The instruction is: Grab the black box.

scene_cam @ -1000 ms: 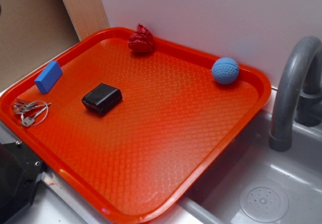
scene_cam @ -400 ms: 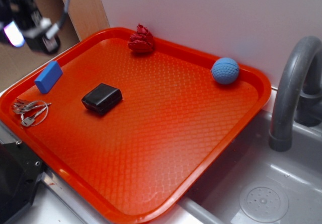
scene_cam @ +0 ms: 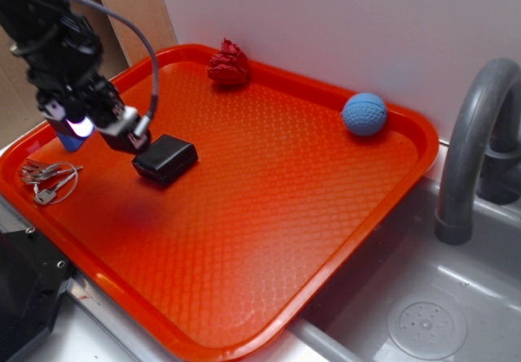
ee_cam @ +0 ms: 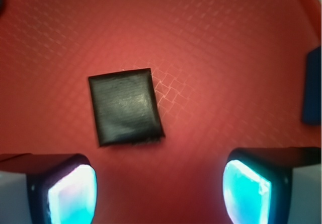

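The black box [scene_cam: 165,159] is small, glossy and round-cornered, and lies flat on the left part of the orange tray [scene_cam: 269,199]. In the wrist view the black box [ee_cam: 126,106] lies ahead of the jaws, a little left of centre. My gripper [scene_cam: 102,130] hangs just left of the box, above the tray. Its jaws stand wide apart with only bare tray between them, and the gripper [ee_cam: 158,194] is open and empty. Its glowing pads [ee_cam: 73,194] show at the bottom corners of the wrist view.
A blue block [scene_cam: 72,140] is mostly hidden behind the gripper and shows at the right edge of the wrist view [ee_cam: 312,88]. Keys [scene_cam: 47,179] lie at the tray's left edge. A red crumpled object [scene_cam: 229,63] and blue ball [scene_cam: 364,114] sit at the back. A sink faucet [scene_cam: 476,142] stands right.
The arm has come in from the upper left and dropped down toward the tray, stopping just left of the black box. The box and the other objects have not moved.
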You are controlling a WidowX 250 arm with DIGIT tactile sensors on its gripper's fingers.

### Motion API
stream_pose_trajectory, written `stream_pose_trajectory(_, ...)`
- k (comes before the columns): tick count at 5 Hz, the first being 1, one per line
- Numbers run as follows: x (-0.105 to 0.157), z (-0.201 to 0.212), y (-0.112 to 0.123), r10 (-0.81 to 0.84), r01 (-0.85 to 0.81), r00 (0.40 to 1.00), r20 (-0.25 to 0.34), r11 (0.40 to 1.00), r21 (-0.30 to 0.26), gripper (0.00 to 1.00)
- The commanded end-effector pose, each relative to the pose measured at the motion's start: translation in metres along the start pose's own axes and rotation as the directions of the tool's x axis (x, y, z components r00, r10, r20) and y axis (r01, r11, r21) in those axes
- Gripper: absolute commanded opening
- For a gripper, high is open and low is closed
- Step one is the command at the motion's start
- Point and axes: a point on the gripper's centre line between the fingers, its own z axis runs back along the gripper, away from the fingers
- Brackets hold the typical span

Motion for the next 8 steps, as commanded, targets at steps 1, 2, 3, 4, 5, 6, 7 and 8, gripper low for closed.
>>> stream_pose_trajectory(1, 0.027, -0.016, -0.015, -0.121, 0.119, 0.993, 0.013, 0.988, 0.096, 1.00)
stream_pose_trajectory(2, 0.036, -0.035, 0.000, -0.097, 0.100, 0.995, -0.031, 0.990, 0.098, 1.00)
stream_pose_trajectory(3, 0.042, -0.053, -0.002, -0.075, 0.080, 0.993, -0.091, 0.996, 0.050, 1.00)
stream_pose_trajectory(4, 0.043, -0.059, -0.003, -0.029, 0.036, 0.994, -0.108, 0.997, 0.067, 0.00)
stream_pose_trajectory(5, 0.048, -0.032, 0.000, -0.044, 0.044, 0.991, -0.125, 0.999, -0.004, 0.00)
stream_pose_trajectory(6, 0.060, 0.016, 0.005, -0.046, 0.046, 0.999, 0.012, 0.999, 0.000, 0.00)
stream_pose_trajectory(7, 0.062, 0.067, 0.008, 0.051, -0.050, 0.997, 0.063, 0.999, -0.013, 0.00)
stream_pose_trajectory(8, 0.069, 0.116, -0.005, 0.020, -0.019, 0.998, 0.057, 1.000, -0.023, 0.00)
